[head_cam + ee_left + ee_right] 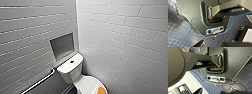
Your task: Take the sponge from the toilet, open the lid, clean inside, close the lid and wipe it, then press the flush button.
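Toilet cubicle, arms hanging low: I cannot tell whether the left arm's jaws or the right arm's jaws are apart or together, and nothing shows clamped in either. Directly below both sets of jaws lie the dark blue floor tiles point(179, 33), with the robot's own grey base point(190, 10) and a loose blue cable point(190, 23) just beside them. Well apart from the jaws, ahead and higher, stands the toilet point(72, 72), its lid point(87, 85) shut. The sponge point(101, 90) rests flat on the front of that lid, partly cut by the picture's edge. Beyond it, farther from the jaws, the flush button point(72, 61) sits in the middle of the tank top, with a recessed niche point(62, 46) in the tiled wall point(125, 37) behind and a grab rail point(40, 82) off to one side. I judge the sponge to be light and soft: it should squash under the jaws and not break, so a firm pinch carries little risk. The lid beneath it looks glossy and probably slippery, so a push from the side could skate the pad off. I would come down from above and take it across its narrow width, at the middle, pressing on the two long edges, with the jaws stopping short of the ceramic.
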### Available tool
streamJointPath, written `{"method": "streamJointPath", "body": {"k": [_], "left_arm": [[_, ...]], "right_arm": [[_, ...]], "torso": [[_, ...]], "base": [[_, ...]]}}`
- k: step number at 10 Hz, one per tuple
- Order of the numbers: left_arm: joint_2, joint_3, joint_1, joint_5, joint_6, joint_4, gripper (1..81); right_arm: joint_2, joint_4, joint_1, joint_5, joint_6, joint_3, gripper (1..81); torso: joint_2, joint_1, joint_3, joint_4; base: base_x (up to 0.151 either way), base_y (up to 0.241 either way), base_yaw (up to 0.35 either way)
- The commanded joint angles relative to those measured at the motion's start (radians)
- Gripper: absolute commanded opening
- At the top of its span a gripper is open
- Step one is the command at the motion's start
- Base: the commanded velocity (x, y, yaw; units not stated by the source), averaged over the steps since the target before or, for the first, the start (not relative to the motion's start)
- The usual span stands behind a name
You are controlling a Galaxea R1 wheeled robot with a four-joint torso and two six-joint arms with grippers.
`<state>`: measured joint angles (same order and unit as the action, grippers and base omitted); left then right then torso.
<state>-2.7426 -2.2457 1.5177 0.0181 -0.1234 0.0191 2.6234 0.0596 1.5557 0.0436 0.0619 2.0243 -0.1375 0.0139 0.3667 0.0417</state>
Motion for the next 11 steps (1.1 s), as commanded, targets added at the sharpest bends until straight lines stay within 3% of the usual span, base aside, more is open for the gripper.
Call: {"method": "streamJointPath", "body": {"k": [1, 4, 5, 8, 11], "left_arm": [[0.016, 0.018, 0.014, 0.065, -0.004, 0.007, 81.1], [0.012, 0.014, 0.042, 0.06, -0.004, 0.007, 81.1], [0.006, 0.014, 0.046, 0.06, -0.004, 0.008, 81.1], [-0.014, -0.011, 0.048, 0.065, -0.004, 0.01, 81.1], [-0.063, -0.089, 0.056, 0.069, -0.002, 0.01, 81.1]], "right_arm": [[-0.198, 0.029, -0.087, -0.071, -0.028, -0.28, 81.1], [-0.288, 0.034, -0.171, -0.073, -0.077, -0.386, 81.1], [-0.315, 0.036, -0.206, -0.073, -0.099, -0.415, 81.1], [-0.379, 0.039, -0.311, -0.08, -0.151, -0.472, 81.1], [-0.386, 0.04, -0.403, -0.09, -0.204, -0.452, 81.1]], "torso": [[0.0, 0.0, 0.0, 0.0], [0.0, 0.0, 0.0, 0.0], [-0.1, 0.064, 0.0, 0.0], [-0.132, 0.084, 0.101, 0.0], [-0.232, 0.148, 0.192, 0.0]], "base": [[0.0, 0.0, 0.0], [0.0, 0.0, 0.0], [0.0, 0.0, 0.0], [0.0, 0.0, 0.0], [0.0, 0.0, 0.0]]}}
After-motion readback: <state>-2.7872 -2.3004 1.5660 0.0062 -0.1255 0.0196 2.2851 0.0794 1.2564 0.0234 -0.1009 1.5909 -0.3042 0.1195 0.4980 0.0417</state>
